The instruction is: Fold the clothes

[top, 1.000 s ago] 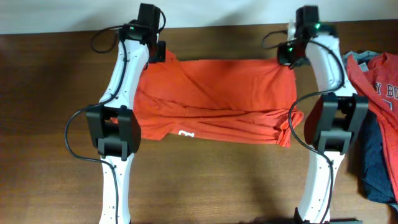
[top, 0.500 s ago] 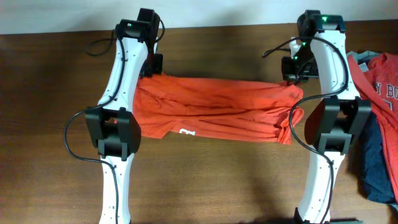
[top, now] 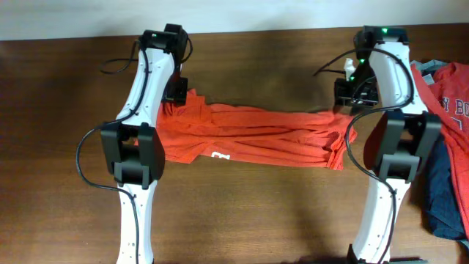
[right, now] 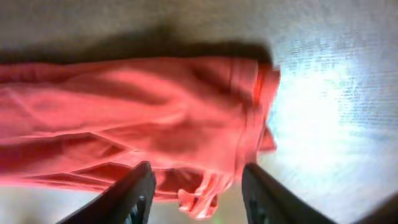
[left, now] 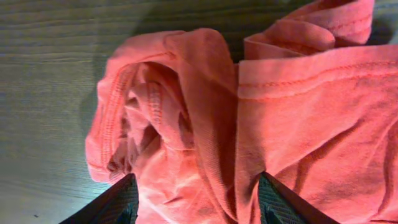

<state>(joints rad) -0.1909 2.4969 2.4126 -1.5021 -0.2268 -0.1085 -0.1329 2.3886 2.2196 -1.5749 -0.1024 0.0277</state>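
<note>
An orange-red short-sleeved cotton T-shirt lies drawn into a long, wrinkled band across the dark brown wooden surface. A scrap of white lettering shows at its near edge. At the shirt's far left corner, the left pincer lets go of a gathered wad of hem, and its dark fingers are opening. At the far right corner, the right pincer lets go of the hem the same way. Just right of the shirt lie a red garment with white letters and a navy garment.
</note>
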